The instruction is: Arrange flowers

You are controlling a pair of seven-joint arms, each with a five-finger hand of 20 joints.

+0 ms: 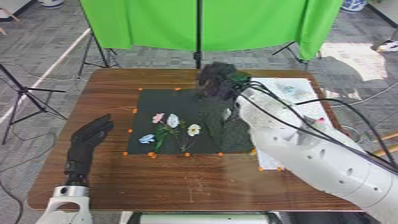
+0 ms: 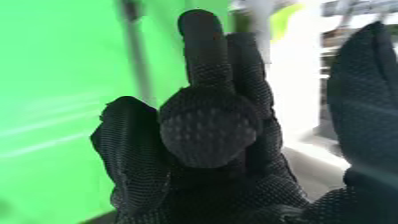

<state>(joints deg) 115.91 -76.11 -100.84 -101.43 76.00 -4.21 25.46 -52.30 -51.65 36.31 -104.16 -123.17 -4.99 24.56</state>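
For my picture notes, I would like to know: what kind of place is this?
Probably a robotics lab or recording room: a green cloth hangs beyond the table, and a black tripod stands on the grey carpet.

Green backdrop (image 1: 147, 25), grey carpet (image 1: 53, 60), brown wooden table (image 1: 107, 175).

Grn backdrop (image 1: 155, 25) behind brn tbl (image 1: 115, 180); blk tripod (image 1: 23, 91) to L.

No readable text, labels or numbers anywhere.
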